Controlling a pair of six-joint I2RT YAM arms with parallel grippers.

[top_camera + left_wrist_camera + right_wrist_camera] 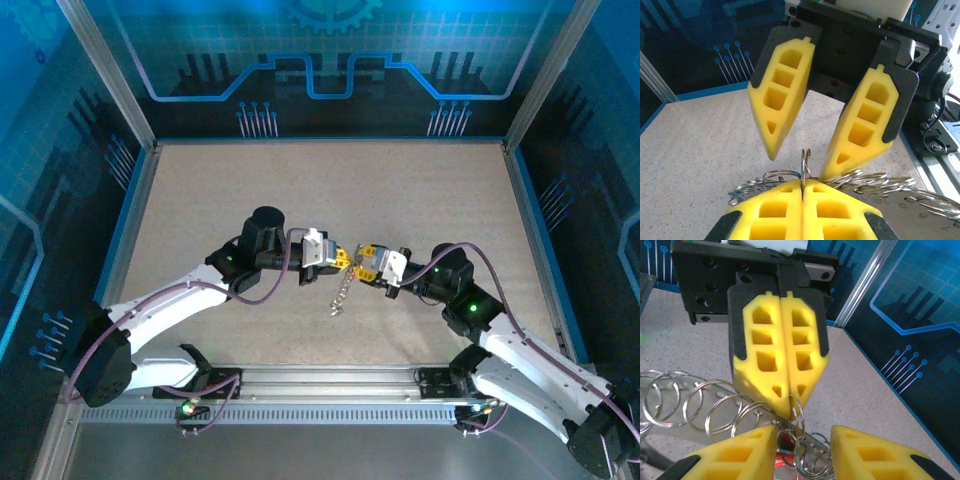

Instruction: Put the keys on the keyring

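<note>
The two arms have met nose to nose over the middle of the tabletop, a touch toward its near edge, and the work hangs between them. The left claw is pinched fully together on a thin wire loop of the keyring, holding it upright and edge-on to the other arm, which I take to be a way of presenting it steady so something can be worked onto it. The right claw faces it with its two yellow fingers partly open, one on each side of that loop and gripping nothing. It looks ready to close rather than busy. From the pinched loop a chain of rings trails away toward the near edge, and whether its end rests on the tabletop I cannot tell. Just under the held loop, between the right claw's fingers, there is a speck of red tag, probably one of the keys. How it sits on the wire is too crowded to make out.
</note>
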